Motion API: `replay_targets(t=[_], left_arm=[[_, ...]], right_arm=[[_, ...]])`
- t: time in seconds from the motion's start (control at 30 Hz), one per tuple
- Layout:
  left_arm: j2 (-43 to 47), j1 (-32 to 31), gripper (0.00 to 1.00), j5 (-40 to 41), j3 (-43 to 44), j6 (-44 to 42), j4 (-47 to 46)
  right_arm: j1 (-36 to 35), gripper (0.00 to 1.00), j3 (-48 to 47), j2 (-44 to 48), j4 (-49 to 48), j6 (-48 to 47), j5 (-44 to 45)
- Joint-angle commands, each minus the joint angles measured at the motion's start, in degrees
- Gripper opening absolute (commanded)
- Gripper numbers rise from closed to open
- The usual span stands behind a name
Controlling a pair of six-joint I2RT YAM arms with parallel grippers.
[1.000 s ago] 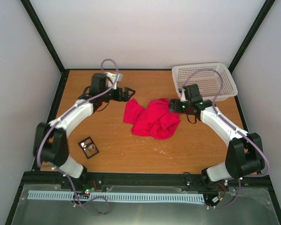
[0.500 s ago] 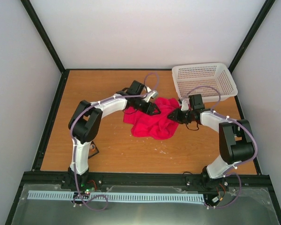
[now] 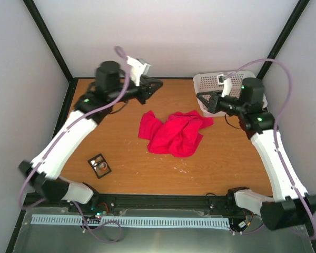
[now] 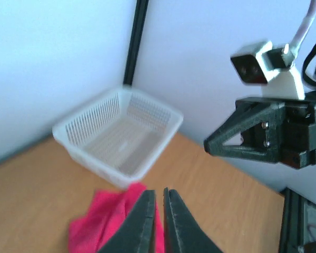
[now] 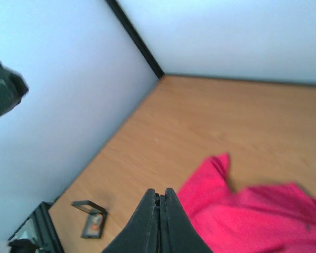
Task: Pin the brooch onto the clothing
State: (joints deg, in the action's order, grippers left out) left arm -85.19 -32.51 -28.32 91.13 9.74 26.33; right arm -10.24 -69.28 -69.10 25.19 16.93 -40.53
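High over the worktop [image 3: 226,153], whose smooth orange-brown wood grain runs side to side, I hold both arms up and facing each other. My left claw [image 4: 159,193] is clenched, its two dark tapered fingers [image 4: 145,221] pressed almost flat together with only a thin slit between them, and nothing is caught there. My right claw [image 5: 159,193] is clenched as well, its black wedge-shaped fingers meeting in a narrow point, also with nothing in them. Below and between them the shirt [image 3: 174,134] lies in a crumpled crimson heap at the middle of the worktop, soft cloth thrown into rounded folds, with one corner sticking out toward the far right; neither claw touches it. The brooch [image 3: 101,166] is a tiny pale round speck with an orange touch, sitting inside a small black rectangular case [image 3: 99,165] that lies tilted at the near left of the worktop, well apart from the shirt. At the far right corner stands a white plastic basket [image 4: 116,142], rectangular with rounded corners, its walls and floor pierced with rows of small holes.
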Motion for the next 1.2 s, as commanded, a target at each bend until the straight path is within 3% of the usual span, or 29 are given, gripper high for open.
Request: replay_targets(t=[0.0, 0.03, 0.13, 0.23, 0.27, 0.3, 0.43, 0.53, 0.8, 0.87, 0.9, 1.03, 1.17], left_arm=[[8.35, 0.17, 0.28, 4.25, 1.33, -2.56, 0.75], [9.85, 0.21, 0.48, 5.54, -0.19, -2.64, -0.12], [12.58, 0.19, 0.73, 10.38, -8.12, -2.61, -3.91], [8.8, 0.17, 0.88, 16.81, -11.23, -2.19, -1.92], [6.8, 0.17, 0.92, 19.1, -11.47, -2.34, -0.81], [4.37, 0.17, 0.93, 21.45, -11.58, -2.67, 0.24], [-6.45, 0.45, 0.96, 32.46, -11.41, -3.85, 1.81], [-16.07, 0.98, 0.97, 38.43, -10.26, -5.02, 0.78], [-32.49, 1.4, 1.0, 40.75, -4.16, -7.78, -3.82], [-34.91, 1.4, 1.0, 39.01, -3.47, -7.53, -3.56], [-35.51, 1.4, 0.95, 38.01, -3.53, -7.23, -3.24], [-33.68, 1.53, 0.58, 33.95, -8.18, -5.47, -3.65], [-27.52, 3.07, 0.07, 30.75, -14.17, -3.89, -3.73]], right_arm=[[-0.13, 0.03, -4.92, 5.83, 6.51, -2.97, -9.01], [-0.13, 0.02, -5.85, 7.01, 6.29, -3.14, -11.11], [-0.13, 0.05, -6.68, 10.44, 9.02, -2.81, -4.01], [-0.13, 0.25, -3.2, 12.54, 13.19, -2.08, 12.42], [-0.13, 0.25, -1.03, 13.1, 13.63, -1.8, 17.94], [-0.13, 0.24, 1.11, 13.42, 13.69, -1.72, 20.71], [-0.05, 0.39, 9.56, 12.86, 10.77, -0.68, 29.55], [0.11, 0.45, 14.04, 11.44, 7.82, -0.11, 30.06], [1.35, 0.51, 18.69, 5.03, 2.44, -1.74, 27.38], [1.58, 0.59, 19.43, 3.12, 1.04, -1.89, 25.28], [1.62, 0.62, 19.44, 1.75, 0.84, -2.05, 23.77], [1.63, 0.74, 19.53, -4.53, -0.72, -1.37, 15.72], [1.63, 0.88, 19.98, -11.29, -4.98, -0.38, 6.99]])
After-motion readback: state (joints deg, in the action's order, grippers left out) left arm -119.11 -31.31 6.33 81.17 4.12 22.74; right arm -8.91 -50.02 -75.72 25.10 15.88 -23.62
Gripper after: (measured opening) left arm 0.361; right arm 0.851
